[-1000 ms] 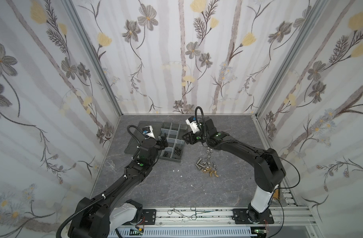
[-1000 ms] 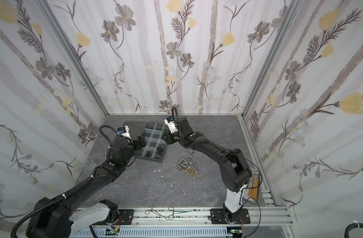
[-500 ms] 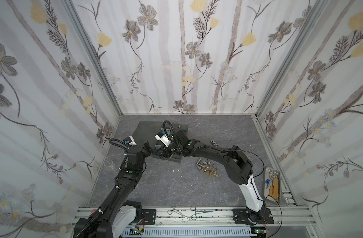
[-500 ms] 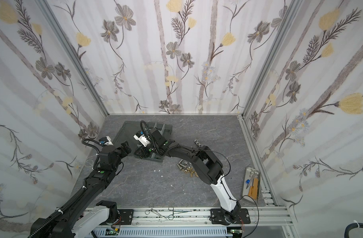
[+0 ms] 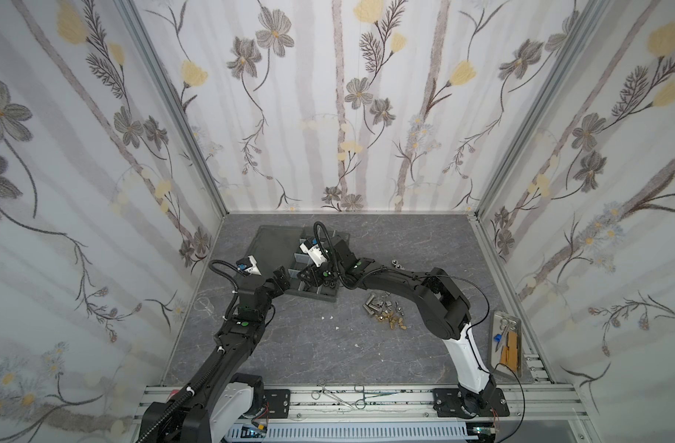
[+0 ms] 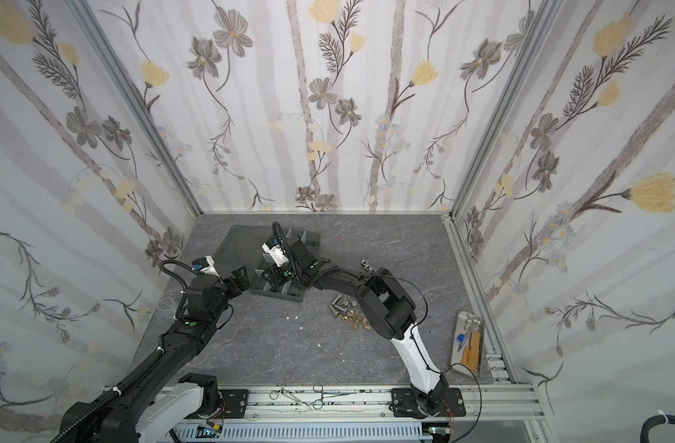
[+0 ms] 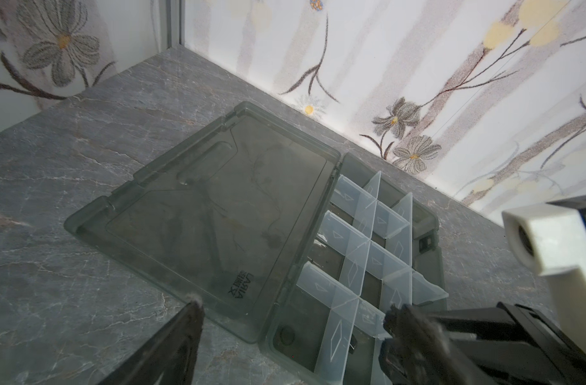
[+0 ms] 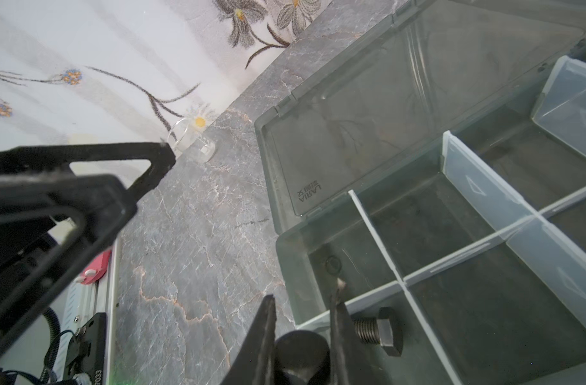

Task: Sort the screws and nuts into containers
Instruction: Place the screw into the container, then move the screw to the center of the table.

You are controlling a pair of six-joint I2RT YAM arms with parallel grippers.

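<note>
The right claw is seen in the right wrist view clenched on a small black round piece, gripped between its thin fingers at the end wall of the box. Whether the piece hangs over a cell or over the wall cannot be told. A black hex bolt is lying on its side in the cell next to the corner one. The dividers are thin, pale and translucent. The walls are smoky grey plastic, and the lid is laid open flat on the veined grey table. The left claw is seen apart from the box.

In the left wrist view the left claw is spread wide and nothing is held. One finger is seen over the table by the lid, the other over the dividers.

In both top views the unsorted pile is found on the table, apart from the box on the right arm's side. Silver cylinders and nuts are mixed with brass pieces there. Both claws are placed at the box's near end.

The pieces are judged hard, dense for their size and slick. Round ones can be expected to roll, so a bolt is best taken across its shank and a nut across opposite flats. The dividers would probably flex if pushed.
</note>
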